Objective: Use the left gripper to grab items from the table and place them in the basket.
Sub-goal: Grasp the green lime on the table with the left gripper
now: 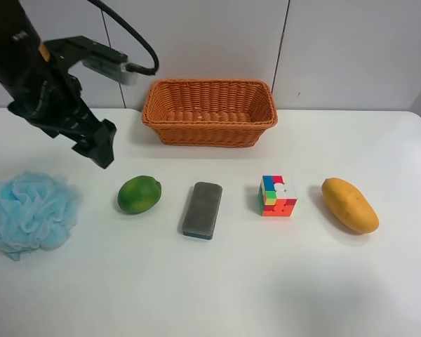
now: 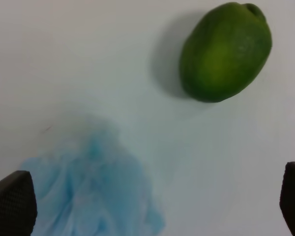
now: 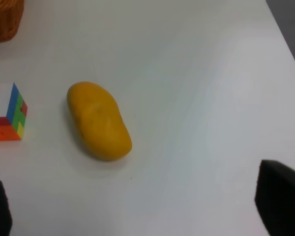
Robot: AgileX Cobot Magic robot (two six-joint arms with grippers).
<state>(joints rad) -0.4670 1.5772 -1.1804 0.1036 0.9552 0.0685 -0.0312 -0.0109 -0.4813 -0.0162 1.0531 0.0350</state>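
From the high camera, the basket (image 1: 209, 112) stands at the far side of the table (image 1: 266, 295), and all five items lie in a row on the table on the near side of it. The grey sponge (image 1: 202, 209) lies in front of the basket's middle. The green fruit (image 1: 139, 194) lies off the basket's corner at the view's left, with the blue pouf (image 1: 29, 210) well beyond it. The puzzle cube (image 1: 277, 196) lies off the other corner and the yellow mango (image 1: 349, 205) farther out that way. My left arm (image 1: 52, 95) hangs above the table beside the basket's end at the view's left, its tip pointing down between the pouf and the green fruit. None of the items is inside the basket.

My right wrist camera looks down on the yellow mango (image 3: 99, 121), lying apart from the puzzle cube (image 3: 7, 112), which lies nearer the basket's corner (image 3: 5, 19). My right fingertips (image 3: 280, 196) sit far apart with only the table (image 3: 196, 73) between them, so those jaws are wide and hold nothing.

My left wrist camera shows the green fruit (image 2: 225, 51) and the blurred pouf (image 2: 93, 196) apart on the table (image 2: 64, 59). My left fingertips (image 2: 12, 201) sit at opposite edges, so the left jaws are wide, gripping nothing, with the pouf partly between them.
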